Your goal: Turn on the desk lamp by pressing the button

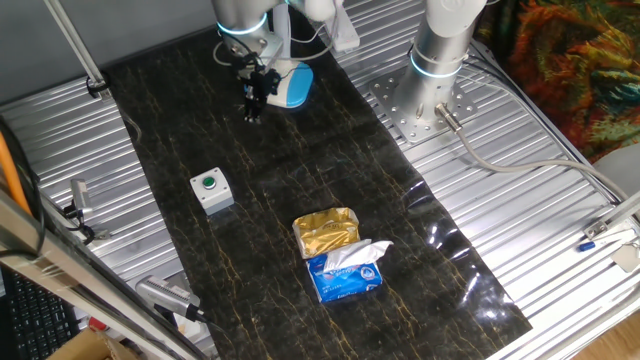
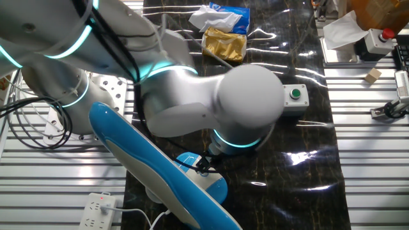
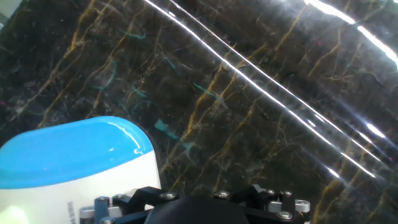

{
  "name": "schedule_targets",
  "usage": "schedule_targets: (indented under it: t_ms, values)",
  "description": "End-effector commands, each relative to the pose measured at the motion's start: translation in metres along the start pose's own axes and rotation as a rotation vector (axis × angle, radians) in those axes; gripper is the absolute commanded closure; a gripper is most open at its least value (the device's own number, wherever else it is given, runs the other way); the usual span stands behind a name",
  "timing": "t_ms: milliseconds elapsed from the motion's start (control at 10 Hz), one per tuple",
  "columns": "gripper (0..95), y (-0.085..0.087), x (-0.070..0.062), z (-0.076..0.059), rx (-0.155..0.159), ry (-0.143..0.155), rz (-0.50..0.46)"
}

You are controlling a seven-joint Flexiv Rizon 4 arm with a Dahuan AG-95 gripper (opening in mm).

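Note:
The desk lamp's base [image 1: 291,86], a flat rounded square with a light blue rim and white centre, sits at the far end of the black marble mat. Its slim white stem [image 1: 285,28] rises behind the arm. My gripper [image 1: 252,106] hangs just left of the base, fingers pointing down, close above the mat. The hand view shows the base's blue rim [image 3: 74,146] at lower left and only the gripper's black body [image 3: 193,210] along the bottom edge; the fingertips are hidden. In the other fixed view the arm partly covers the gripper, and the base [image 2: 208,182] shows below it. No button on the lamp shows.
A grey box with a green button [image 1: 211,190] stands mid-mat on the left. A gold packet [image 1: 325,232] and a blue tissue pack [image 1: 345,272] lie nearer the front. A second grey robot pedestal [image 1: 440,50] stands right of the lamp. The lamp's blue head [image 2: 147,166] fills the other view's foreground.

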State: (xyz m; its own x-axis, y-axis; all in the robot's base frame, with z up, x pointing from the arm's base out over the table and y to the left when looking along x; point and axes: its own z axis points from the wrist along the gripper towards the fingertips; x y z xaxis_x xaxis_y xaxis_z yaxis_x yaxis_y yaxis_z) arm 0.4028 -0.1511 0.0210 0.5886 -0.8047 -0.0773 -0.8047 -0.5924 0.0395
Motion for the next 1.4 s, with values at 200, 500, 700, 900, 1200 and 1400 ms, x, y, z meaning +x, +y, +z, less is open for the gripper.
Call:
schedule_targets:
  t_ms: [200, 500, 700, 900, 1200, 1400]
  values:
    - [0.0, 0.002, -0.003, -0.008, -0.003, 0.019, 0.002]
    - [0.0, 0.001, 0.002, -0.011, -0.002, 0.016, 0.003]
    - [0.0, 0.000, 0.005, -0.012, 0.002, 0.011, 0.002]
    - [0.0, 0.000, 0.005, -0.012, 0.002, 0.011, 0.003]
    - [0.0, 0.000, 0.006, -0.010, -0.001, 0.016, -0.006]
    - [0.0, 0.000, 0.008, -0.005, 0.002, 0.017, -0.005]
